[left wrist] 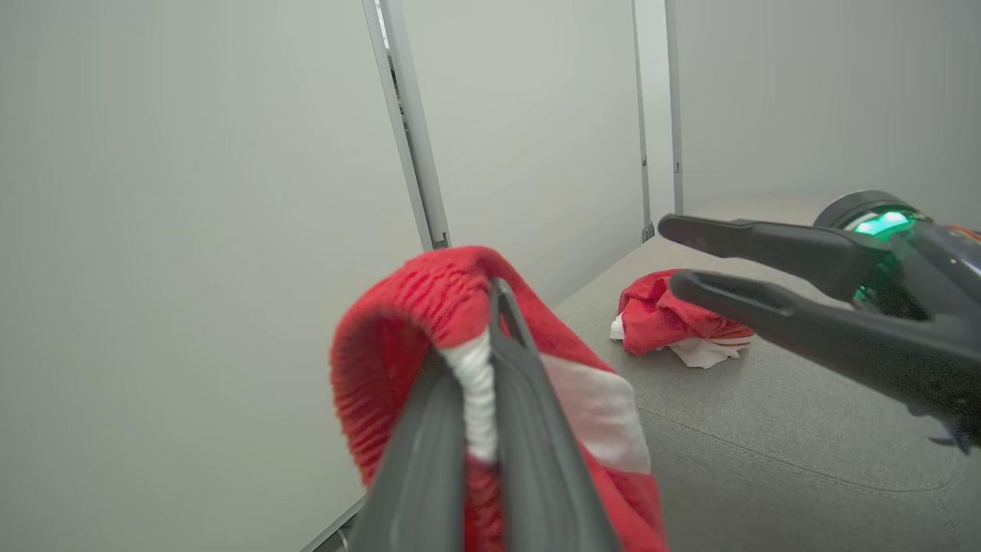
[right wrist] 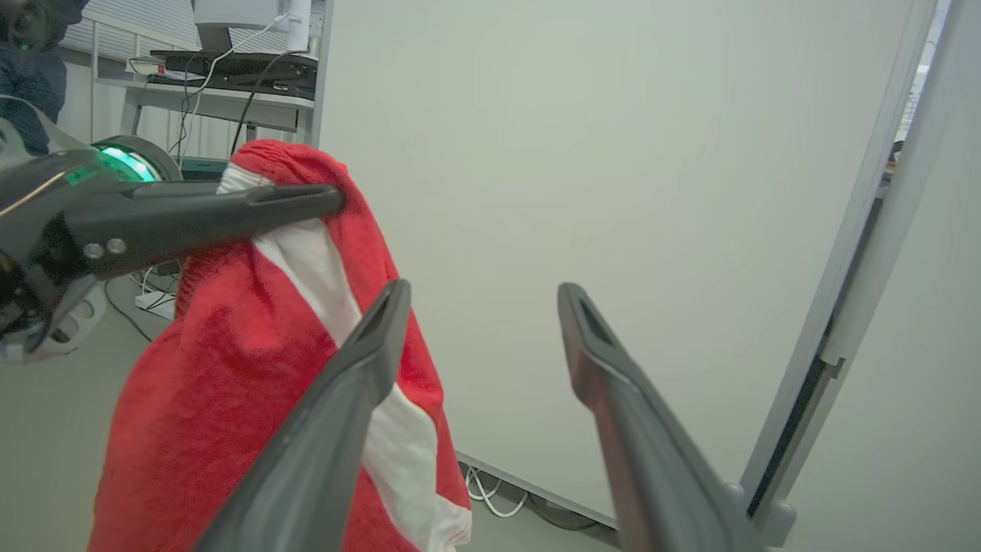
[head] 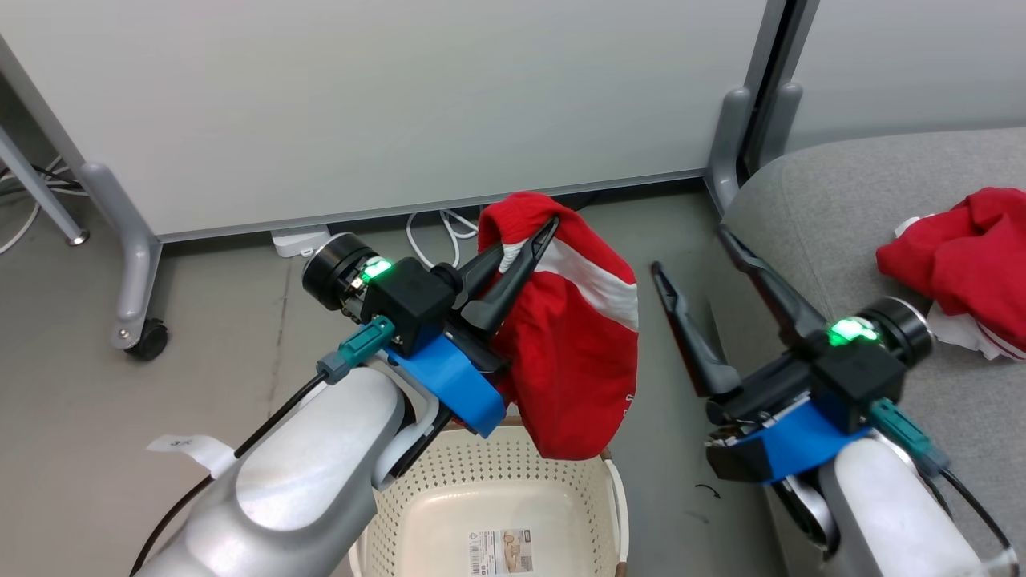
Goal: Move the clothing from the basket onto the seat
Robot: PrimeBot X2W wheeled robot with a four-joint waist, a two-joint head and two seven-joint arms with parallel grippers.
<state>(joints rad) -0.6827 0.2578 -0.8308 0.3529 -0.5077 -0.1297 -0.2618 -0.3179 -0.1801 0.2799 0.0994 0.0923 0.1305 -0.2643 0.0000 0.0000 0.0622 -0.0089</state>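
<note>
The left gripper is clenched on a white-trimmed fold of a red garment, which hangs below the jaws. Its lowest fold is at the basket rim, touching or just above, I cannot tell. The step looks like a handover to the right gripper: grip firmly with the left until the right jaws close on the cloth. The right gripper is released, jaws wide with nothing between them, just right of the hanging cloth, and should move in to grip it. Right of those jaws is the sofa, with the other garment already on it; let go with the left only once the right gripper holds the cloth
</note>
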